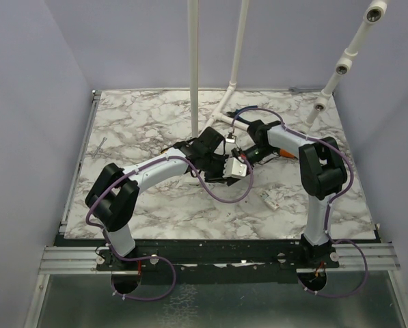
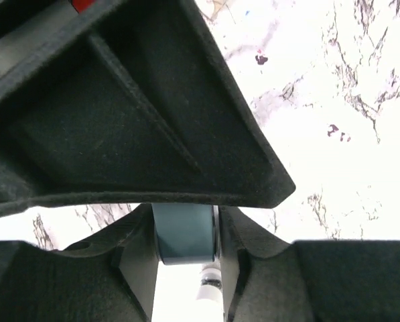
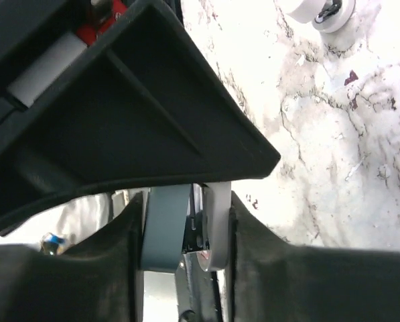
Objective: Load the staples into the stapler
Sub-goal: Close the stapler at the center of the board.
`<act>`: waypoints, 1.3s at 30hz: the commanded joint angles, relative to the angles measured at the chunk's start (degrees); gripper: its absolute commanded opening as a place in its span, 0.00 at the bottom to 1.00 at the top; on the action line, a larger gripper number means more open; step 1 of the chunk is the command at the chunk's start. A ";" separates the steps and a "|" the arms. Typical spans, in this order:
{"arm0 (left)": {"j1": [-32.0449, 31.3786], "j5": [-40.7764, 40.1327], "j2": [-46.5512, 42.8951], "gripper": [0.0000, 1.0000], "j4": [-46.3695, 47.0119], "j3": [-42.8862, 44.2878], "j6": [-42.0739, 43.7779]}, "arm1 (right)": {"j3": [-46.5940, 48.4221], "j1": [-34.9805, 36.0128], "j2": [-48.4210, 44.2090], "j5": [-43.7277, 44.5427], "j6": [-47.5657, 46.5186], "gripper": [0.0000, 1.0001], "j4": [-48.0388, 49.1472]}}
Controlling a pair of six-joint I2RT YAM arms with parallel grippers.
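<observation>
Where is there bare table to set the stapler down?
Bare marble: front centre, between the left arm and the small pale item; also the back-left corner. Crowded: centre, where left claw and right claw clamp the stapler.

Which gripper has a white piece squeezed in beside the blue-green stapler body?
The right gripper: its wrist view shows a white piece beside the stapler between its fingers. The left gripper has only blue-green body in its gap.

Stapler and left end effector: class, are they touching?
Touching. The left wrist view shows the stapler pinched between the left end effector's fingers, with no gap on either side.
</observation>
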 commanded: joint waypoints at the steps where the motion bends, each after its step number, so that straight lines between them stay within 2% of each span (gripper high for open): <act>1: -0.65 0.74 0.54 0.42 2.15 1.10 -1.07 | 0.72 0.46 -0.64 -2.18 -3.56 0.00 -1.39; 5: -0.64 0.07 -0.34 0.57 3.46 0.31 -1.45 | -1.39 0.44 -2.13 -2.00 -2.71 0.00 1.46; 14: 0.00 -0.09 -1.27 0.57 1.51 0.07 2.43 | 2.50 0.51 0.47 -0.31 -0.77 0.00 -1.05; 24: 0.44 -3.14 -0.55 0.40 -3.22 2.18 6.33 | -0.10 0.43 -2.96 -0.98 5.75 0.00 4.24; 28: 0.50 -2.91 -0.71 0.24 -5.42 4.44 6.50 | -3.63 0.48 -6.82 -1.49 10.94 0.02 9.97; 32: 0.39 -2.95 -0.91 0.12 -7.01 6.41 6.18 | -5.36 0.44 -9.34 -2.29 14.50 0.09 13.86; 36: 0.39 -3.20 -1.22 0.10 -7.75 7.36 6.06 | -5.13 0.46 -9.19 -4.32 14.77 0.15 13.75; 39: 0.33 -3.21 -1.54 0.14 -8.27 7.99 5.83 | -4.12 0.49 -8.90 -5.02 13.59 0.26 12.12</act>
